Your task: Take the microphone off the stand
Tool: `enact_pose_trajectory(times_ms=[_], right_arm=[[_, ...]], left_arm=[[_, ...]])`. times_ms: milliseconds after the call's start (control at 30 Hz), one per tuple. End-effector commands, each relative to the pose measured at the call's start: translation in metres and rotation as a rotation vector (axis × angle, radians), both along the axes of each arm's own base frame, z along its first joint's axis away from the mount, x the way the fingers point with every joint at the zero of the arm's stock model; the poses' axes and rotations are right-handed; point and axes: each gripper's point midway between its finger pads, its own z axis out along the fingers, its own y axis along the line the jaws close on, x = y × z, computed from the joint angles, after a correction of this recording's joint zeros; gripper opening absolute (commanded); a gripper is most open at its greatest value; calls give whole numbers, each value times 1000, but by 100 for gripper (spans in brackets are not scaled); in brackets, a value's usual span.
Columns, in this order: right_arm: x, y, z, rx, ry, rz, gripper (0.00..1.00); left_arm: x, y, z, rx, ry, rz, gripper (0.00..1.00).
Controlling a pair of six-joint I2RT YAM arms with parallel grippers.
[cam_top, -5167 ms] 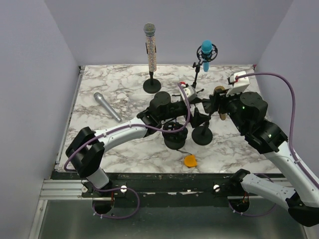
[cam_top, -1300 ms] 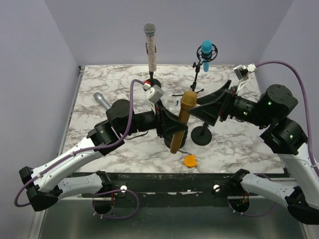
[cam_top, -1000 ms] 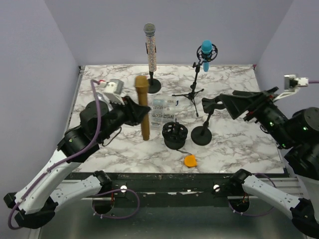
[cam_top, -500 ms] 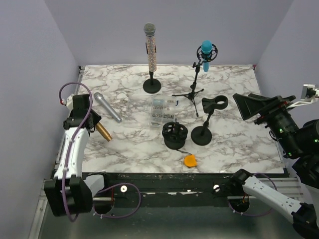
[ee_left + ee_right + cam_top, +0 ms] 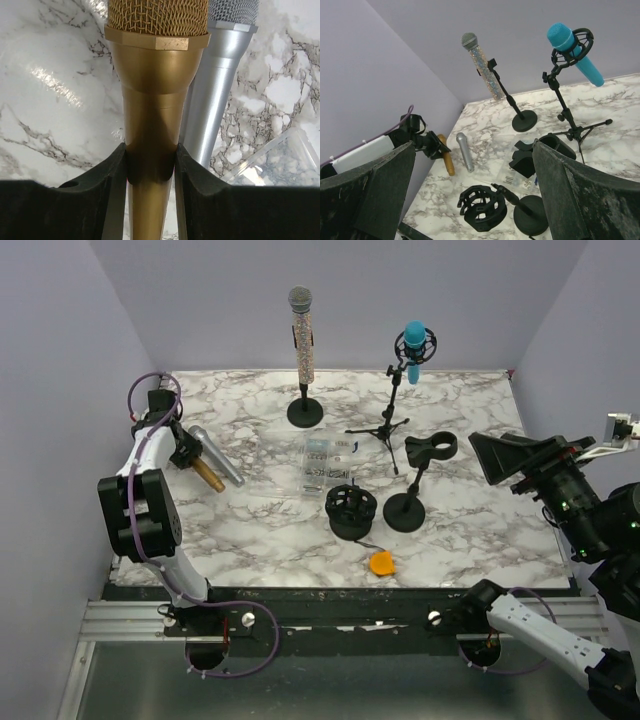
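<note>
Microphone of gold-coloured metal (image 5: pixel 155 90), clear of its black clip stand (image 5: pixel 415 480), sits clamped in the left tool (image 5: pixel 150 160) low at the far left of the marble desk (image 5: pixel 470 530), just beside a silver metal microphone (image 5: pixel 220 75). The right tool (image 5: pixel 500 455) hangs wide open and empty. Released carelessly, the round body could roll off the edge or knock its neighbour.

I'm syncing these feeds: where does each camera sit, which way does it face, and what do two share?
Top external: above, behind the arms, looking down on the table; shows both, with left gripper and right gripper.
Left wrist: faces down along its fingers, shut on the gold microphone beside the silver microphone.
Right wrist: raised, faces left across the table; open fingers frame the empty stand.
Shared: both wrist views show those two microphones.
</note>
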Motion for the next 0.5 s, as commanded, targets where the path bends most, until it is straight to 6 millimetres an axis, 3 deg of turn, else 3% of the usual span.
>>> enact_pose_trajectory(times_ms=[0,133,367,467], right_arm=[[-3,-9,1,-2,11,-29,100],[-1,-8,0,4,15,-35,100],[7,5,-8,1,41,-6,100],[8,6,-10,-1,46,-2,100]], left_arm=[[13,-2,-2,-40,24,0,0],[5,-4,-16,-49,30,25,14],[6,-14,-26,-109,42,23,20],[6,-11,-27,-92,53,30,28]])
